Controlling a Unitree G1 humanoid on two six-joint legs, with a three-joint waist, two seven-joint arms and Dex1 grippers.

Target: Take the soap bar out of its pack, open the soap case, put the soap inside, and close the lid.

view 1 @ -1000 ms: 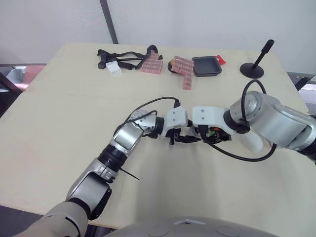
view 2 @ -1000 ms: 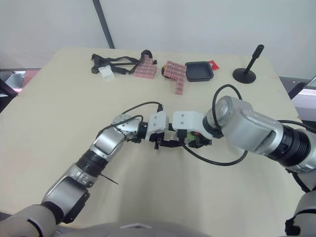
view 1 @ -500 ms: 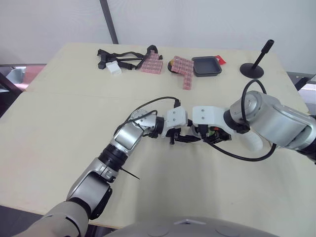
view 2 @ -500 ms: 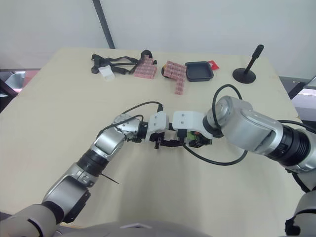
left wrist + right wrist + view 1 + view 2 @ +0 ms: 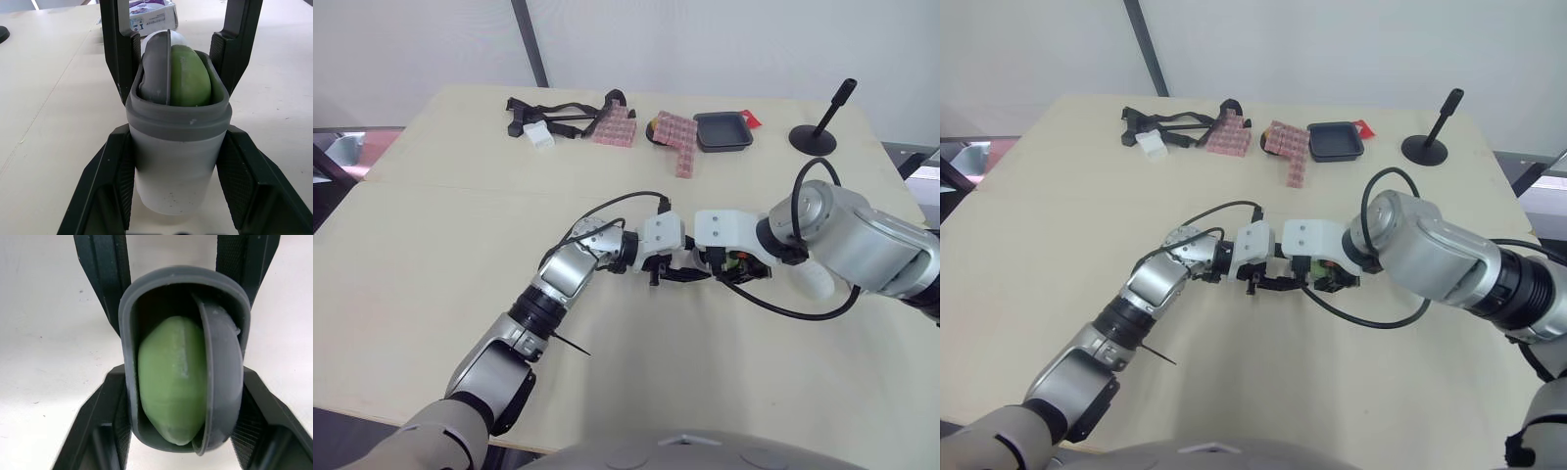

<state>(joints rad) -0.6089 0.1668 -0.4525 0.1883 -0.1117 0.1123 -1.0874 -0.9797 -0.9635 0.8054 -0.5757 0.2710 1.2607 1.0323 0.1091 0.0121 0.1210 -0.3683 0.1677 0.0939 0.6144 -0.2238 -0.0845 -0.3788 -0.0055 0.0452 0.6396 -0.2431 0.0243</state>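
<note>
Lower part of green oval soap bar (image 5: 188, 83) hidden inside grey plastic soap case (image 5: 176, 166). Top edge cuts white-and-purple printed pack (image 5: 149, 17); print too small to read. Red item (image 5: 753, 118) mostly hidden behind black square tray (image 5: 723, 132).

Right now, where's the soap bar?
In wrist views the soap bar sits inside the open soap case, beside its lid, held between the left end effector and right end effector at the middle of the table.

A pale wooden tabletop (image 5: 431, 255), with a seam across it, stands before a plain white wall (image 5: 705, 39). A dark slanted pole (image 5: 530, 44) rises beyond its far edge. Dark floor (image 5: 342, 436) lies past its near left corner.
</note>
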